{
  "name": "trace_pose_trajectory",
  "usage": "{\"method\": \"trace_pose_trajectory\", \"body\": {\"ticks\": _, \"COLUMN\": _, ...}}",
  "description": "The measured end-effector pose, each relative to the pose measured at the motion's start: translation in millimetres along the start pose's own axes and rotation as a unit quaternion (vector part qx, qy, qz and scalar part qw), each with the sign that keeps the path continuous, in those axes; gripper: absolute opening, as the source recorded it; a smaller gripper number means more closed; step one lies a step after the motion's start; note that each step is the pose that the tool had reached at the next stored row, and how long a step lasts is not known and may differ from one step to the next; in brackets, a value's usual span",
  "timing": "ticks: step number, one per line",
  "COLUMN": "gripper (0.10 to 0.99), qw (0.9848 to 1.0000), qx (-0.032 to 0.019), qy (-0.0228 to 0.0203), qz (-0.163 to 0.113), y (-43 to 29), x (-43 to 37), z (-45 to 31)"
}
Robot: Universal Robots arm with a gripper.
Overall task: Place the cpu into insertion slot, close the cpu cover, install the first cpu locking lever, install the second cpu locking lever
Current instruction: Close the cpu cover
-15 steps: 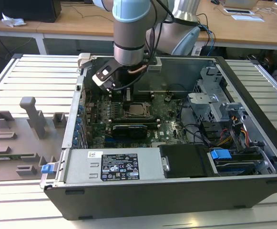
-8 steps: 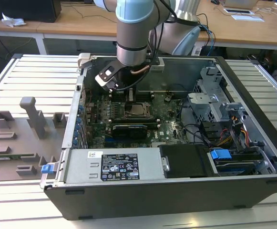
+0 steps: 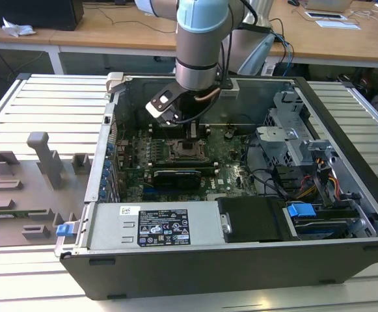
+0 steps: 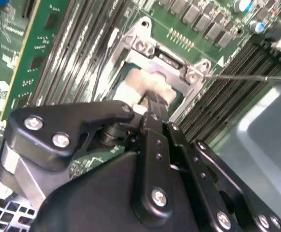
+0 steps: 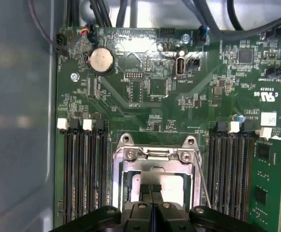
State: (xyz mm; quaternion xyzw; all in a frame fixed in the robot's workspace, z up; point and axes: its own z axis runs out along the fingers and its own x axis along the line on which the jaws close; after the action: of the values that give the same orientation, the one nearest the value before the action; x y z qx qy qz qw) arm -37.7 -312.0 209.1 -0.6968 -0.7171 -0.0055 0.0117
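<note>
The cpu (image 5: 174, 186) lies in the insertion slot (image 3: 185, 151), its pale silver top showing through the window of the cpu cover (image 5: 155, 159). The cover lies flat over the socket, with screws at its far corners (image 4: 142, 46). My gripper (image 5: 151, 193) is directly above the chip with its two black fingers pressed together, nothing between them, their tips at or just over the metal top (image 4: 152, 99). A thin wire locking lever (image 5: 204, 181) runs along one side of the socket; in the second wrist view the lever (image 4: 246, 77) sticks out sideways. In the exterior view the gripper (image 3: 190, 130) hangs inside the open case.
Memory slots (image 5: 84, 174) flank the socket on both sides. An upright green card (image 5: 268, 183) stands nearby. A black expansion card (image 3: 175, 177) and a grey labelled power-supply box (image 3: 153, 226) lie toward the case front. Drive cage (image 3: 293, 140) at the exterior view's right; grey fixture plate (image 3: 26, 188) at its left.
</note>
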Motion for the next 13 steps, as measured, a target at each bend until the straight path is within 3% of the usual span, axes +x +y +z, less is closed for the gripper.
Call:
{"method": "trace_pose_trajectory", "body": {"ticks": 9, "gripper": 0.106, "qw": 1.0000, "qx": 0.0000, "qy": 0.0000, "qz": 0.000, "y": -0.4, "x": 1.1, "z": -44.5}}
{"method": "trace_pose_trajectory", "body": {"ticks": 10, "gripper": 0.106, "qw": 1.0000, "qx": 0.0000, "qy": 0.0000, "qz": 0.000, "y": -0.4, "x": 1.4, "z": -54.5}}
{"method": "trace_pose_trajectory", "body": {"ticks": 13, "gripper": 0.106, "qw": 1.0000, "qx": 0.0000, "qy": 0.0000, "qz": 0.000, "y": -0.6, "x": 1.7, "z": -70.3}}
